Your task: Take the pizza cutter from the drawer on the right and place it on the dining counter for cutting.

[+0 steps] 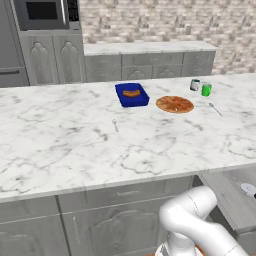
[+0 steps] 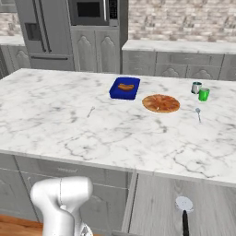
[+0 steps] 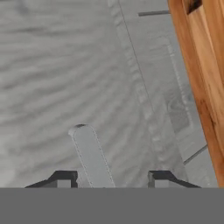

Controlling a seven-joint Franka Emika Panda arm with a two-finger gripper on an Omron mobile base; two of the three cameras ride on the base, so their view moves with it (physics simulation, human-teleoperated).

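The pizza cutter (image 2: 184,208) lies in the open drawer (image 2: 154,203) at the lower right, with its round silvery wheel towards the counter and its black handle pointing at me. Its wheel (image 1: 248,188) also shows at the right edge of the left base view, inside the drawer (image 1: 230,197). The dining counter (image 1: 70,145) (image 2: 115,133) of white marble spans both base views. In the hand view my gripper (image 3: 113,181) has its jaws apart, a pale grey bar handle (image 3: 89,153) rising between them against a grey panel. Nothing is held.
On the counter stand a blue tray (image 1: 132,94) (image 2: 125,87) with a bun, a pizza (image 1: 174,104) (image 2: 161,103), a grey cup (image 1: 194,84) and a green cup (image 1: 206,89). A spoon (image 1: 215,108) and a fork (image 1: 115,125) lie there too. Wooden floor (image 3: 201,65) shows beside the panel.
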